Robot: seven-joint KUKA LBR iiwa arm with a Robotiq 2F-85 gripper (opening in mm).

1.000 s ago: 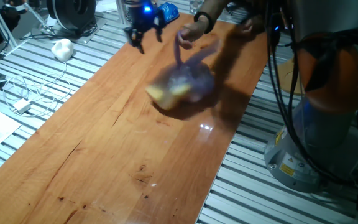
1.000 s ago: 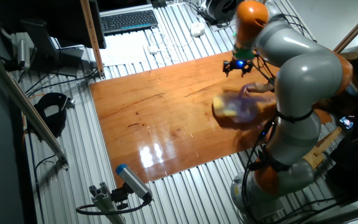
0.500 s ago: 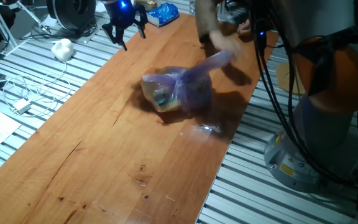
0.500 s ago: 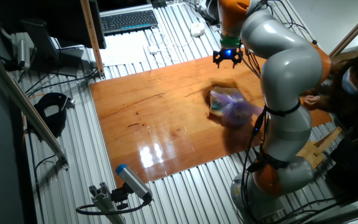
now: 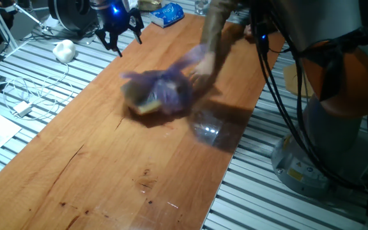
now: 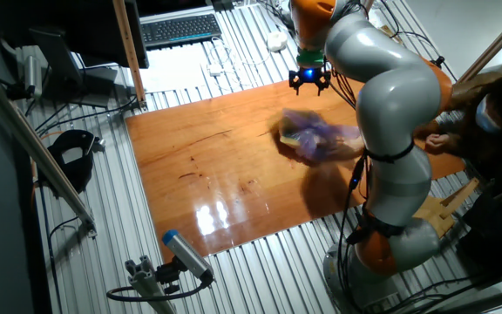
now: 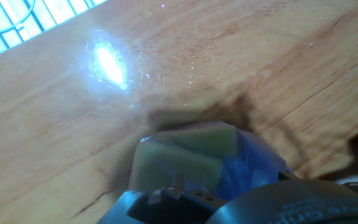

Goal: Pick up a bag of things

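Observation:
The bag of things (image 5: pixel 157 94) is a translucent purple bag with yellow contents. It lies motion-blurred on the wooden table (image 5: pixel 107 166), and a person's hand (image 5: pixel 201 62) is on its right side. It also shows in the other fixed view (image 6: pixel 310 139). My gripper (image 5: pixel 116 33) hangs open and empty over the table's far left edge, well apart from the bag; it shows in the other fixed view (image 6: pixel 308 80) too. The hand view shows the bag (image 7: pixel 194 155) low in the frame, blurred.
A white lumpy object (image 5: pixel 64 49) and white cables with an adapter (image 5: pixel 23 108) lie on the slatted bench to the left. A blue-and-white packet (image 5: pixel 167 14) lies at the table's far end. The person's arm (image 5: pixel 214 29) reaches over the table. The robot's base (image 5: pixel 337 102) stands to the right.
The bag has slid left along the table under the person's hand. My gripper has moved left along the far edge and stayed open.

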